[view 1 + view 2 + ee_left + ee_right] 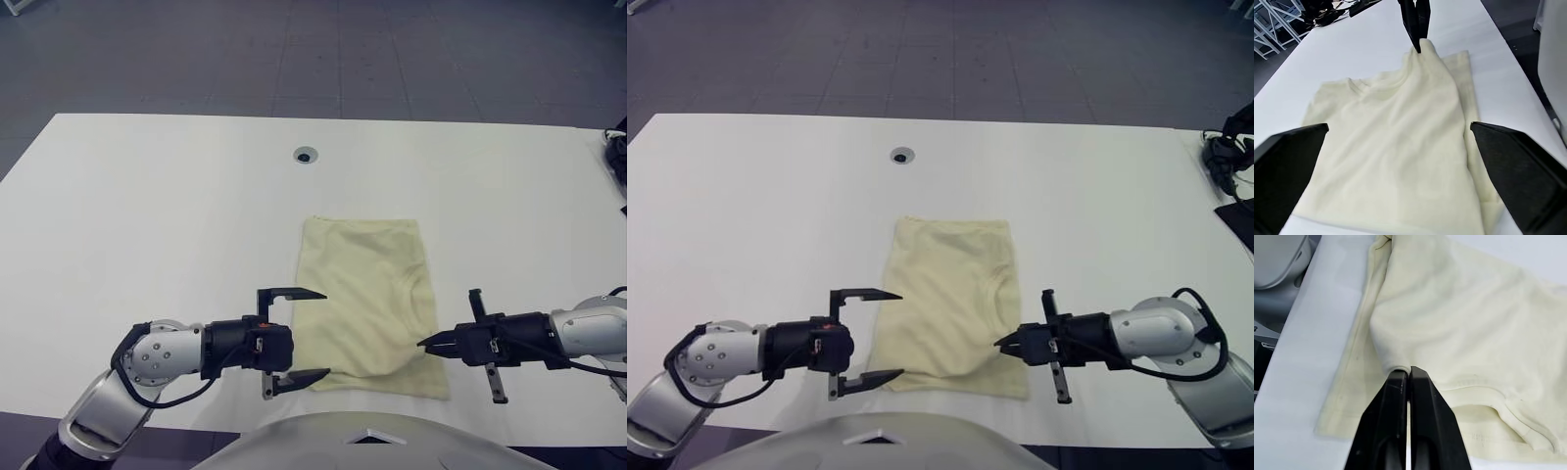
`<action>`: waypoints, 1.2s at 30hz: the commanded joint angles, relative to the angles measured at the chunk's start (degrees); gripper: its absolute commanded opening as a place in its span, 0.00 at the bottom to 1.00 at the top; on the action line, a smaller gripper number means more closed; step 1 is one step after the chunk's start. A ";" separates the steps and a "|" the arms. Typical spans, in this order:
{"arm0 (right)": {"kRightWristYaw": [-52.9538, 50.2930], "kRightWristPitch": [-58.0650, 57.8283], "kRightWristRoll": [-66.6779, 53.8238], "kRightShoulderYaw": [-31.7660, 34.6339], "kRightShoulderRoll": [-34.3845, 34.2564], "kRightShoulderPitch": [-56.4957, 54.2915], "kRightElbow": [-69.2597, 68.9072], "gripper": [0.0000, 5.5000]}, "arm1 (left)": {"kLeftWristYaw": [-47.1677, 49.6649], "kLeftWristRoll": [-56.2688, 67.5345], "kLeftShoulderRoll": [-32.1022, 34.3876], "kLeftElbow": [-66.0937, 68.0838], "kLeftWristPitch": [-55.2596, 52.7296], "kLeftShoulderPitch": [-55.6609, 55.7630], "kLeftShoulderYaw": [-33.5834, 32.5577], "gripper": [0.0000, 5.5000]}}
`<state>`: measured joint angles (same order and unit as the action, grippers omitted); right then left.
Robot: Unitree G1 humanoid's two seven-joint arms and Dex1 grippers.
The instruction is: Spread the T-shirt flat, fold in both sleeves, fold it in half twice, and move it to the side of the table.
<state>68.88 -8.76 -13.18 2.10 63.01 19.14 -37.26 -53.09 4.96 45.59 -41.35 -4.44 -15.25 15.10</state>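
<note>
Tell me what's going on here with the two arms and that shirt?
A robot is folding a pale yellow T-shirt on a white table. The shirt lies as a narrow rectangle with no sleeves sticking out. The right gripper is shut on a pinch of fabric at the shirt's near right edge, raising it slightly. The left gripper is open at the shirt's near left edge and holds nothing.

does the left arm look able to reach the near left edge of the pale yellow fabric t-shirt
Probably yes: the left gripper sits open right at that edge of the pale yellow T-shirt, nothing between them. The right gripper, shut on the shirt's opposite side, is out of the way.
</note>
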 commanded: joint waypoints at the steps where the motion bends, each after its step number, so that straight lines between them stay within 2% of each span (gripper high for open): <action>1: -0.59 -0.62 -0.19 -0.22 -0.20 -0.40 -1.13 0.00 | 1.63 -5.75 -0.03 2.05 -2.49 1.91 2.71 0.98; 11: -0.96 -0.73 -0.07 -0.29 -0.15 -0.10 -1.73 0.00 | 1.31 -11.75 0.86 6.57 -1.46 2.29 7.25 0.98; 22: -1.45 -1.02 0.31 -1.38 -0.24 -1.16 -1.24 0.00 | 2.81 -6.85 -0.82 4.76 -1.65 3.15 2.56 0.98; 36: -1.31 -0.87 0.36 -1.96 -0.05 -1.44 -1.35 0.00 | 1.11 -9.27 0.98 5.52 -1.97 1.74 6.06 0.98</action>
<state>67.59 -9.27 -12.90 0.44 62.78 18.23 -38.24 -51.52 -4.24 46.06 -35.95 -5.78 -13.52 20.92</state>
